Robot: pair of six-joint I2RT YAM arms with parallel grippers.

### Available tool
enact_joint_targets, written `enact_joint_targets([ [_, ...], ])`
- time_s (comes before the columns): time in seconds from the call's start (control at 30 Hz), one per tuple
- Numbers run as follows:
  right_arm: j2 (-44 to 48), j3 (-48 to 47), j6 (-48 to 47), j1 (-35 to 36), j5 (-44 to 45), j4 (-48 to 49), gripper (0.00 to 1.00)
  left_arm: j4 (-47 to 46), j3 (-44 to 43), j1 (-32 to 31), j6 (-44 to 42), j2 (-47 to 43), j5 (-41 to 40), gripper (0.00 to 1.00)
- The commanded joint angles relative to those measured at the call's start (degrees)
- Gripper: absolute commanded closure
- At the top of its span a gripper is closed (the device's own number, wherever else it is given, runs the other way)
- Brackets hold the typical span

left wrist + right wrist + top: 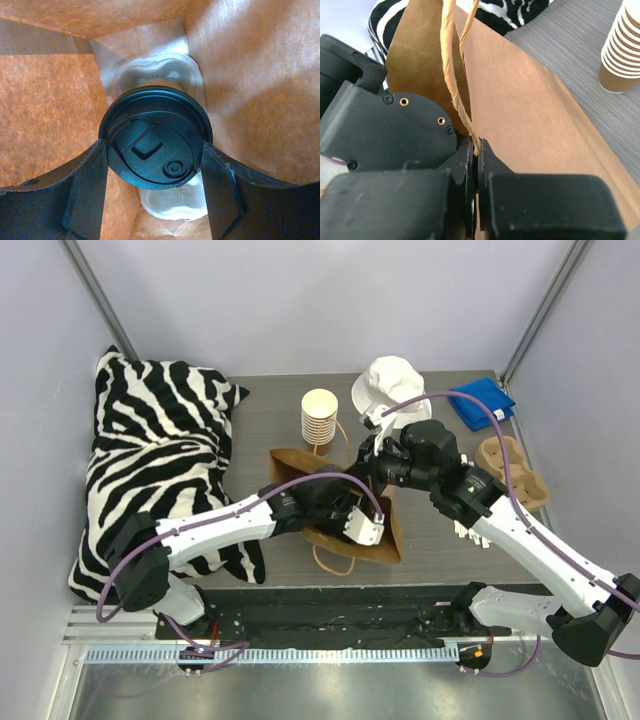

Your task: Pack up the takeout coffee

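The takeout coffee (pixel 155 137) shows its black lid from above, deep inside the brown paper bag (pixel 250 75). It is held above a pale moulded carrier (pixel 170 70) on the bag's bottom. My left gripper (pixel 154 165) reaches into the bag (pixel 385 540), one finger pressed against each side of the lid. In the top view the left gripper (pixel 360 525) is at the bag's mouth and the cup is hidden. My right gripper (pixel 477 150) is shut on the bag's twine handle (pixel 451 60), at the bag's far rim, with the right gripper (pixel 372 455) above the bag.
A stack of lidless paper cups (pixel 320 420) stands behind the bag. A white hat (pixel 392 388) and a blue cloth (pixel 482 400) lie at the back right. A brown pulp carrier (pixel 512 472) sits at the right edge. A zebra pillow (pixel 160 460) fills the left side.
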State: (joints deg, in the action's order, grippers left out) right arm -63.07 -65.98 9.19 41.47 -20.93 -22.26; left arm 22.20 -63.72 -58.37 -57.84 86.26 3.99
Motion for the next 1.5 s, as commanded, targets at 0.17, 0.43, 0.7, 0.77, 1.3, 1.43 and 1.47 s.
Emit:
enact_joint_targets([
  [0.17, -2.8, -3.5, 4.5, -6.9, -9.6, 4.7, 0.99, 8.6, -6.7, 2.6, -1.3, 7.4, -1.6, 1.0],
  [0.43, -10.0, -8.3, 9.2, -14.6, -19.7, 4.6, 0.99, 21.4, -19.7, 6.3, -1.3, 17.6, 0.2, 1.0],
  [0.7, -16.2, -11.7, 10.8, -18.4, -23.9, 3.9, 0.99, 36.2, -35.7, 10.6, -2.0, 27.3, 4.7, 1.0],
  [0.77, -18.7, -12.4, 11.7, -19.2, -25.5, 3.6, 0.99, 37.6, -37.2, 11.4, -3.0, 29.2, 5.2, 1.0],
  [1.3, -29.0, -18.9, 11.3, -22.1, -30.7, -0.1, 0.99, 42.1, -44.0, 12.7, -4.5, 39.6, 6.9, 1.0],
  [1.43, -29.6, -19.4, 10.2, -22.6, -31.3, -1.1, 0.99, 41.4, -43.9, 12.6, -4.6, 41.7, 7.6, 1.0],
  [1.47, -29.7, -19.4, 10.1, -22.8, -31.5, -1.2, 0.99, 41.2, -43.9, 12.6, -4.6, 42.1, 7.6, 1.0],
])
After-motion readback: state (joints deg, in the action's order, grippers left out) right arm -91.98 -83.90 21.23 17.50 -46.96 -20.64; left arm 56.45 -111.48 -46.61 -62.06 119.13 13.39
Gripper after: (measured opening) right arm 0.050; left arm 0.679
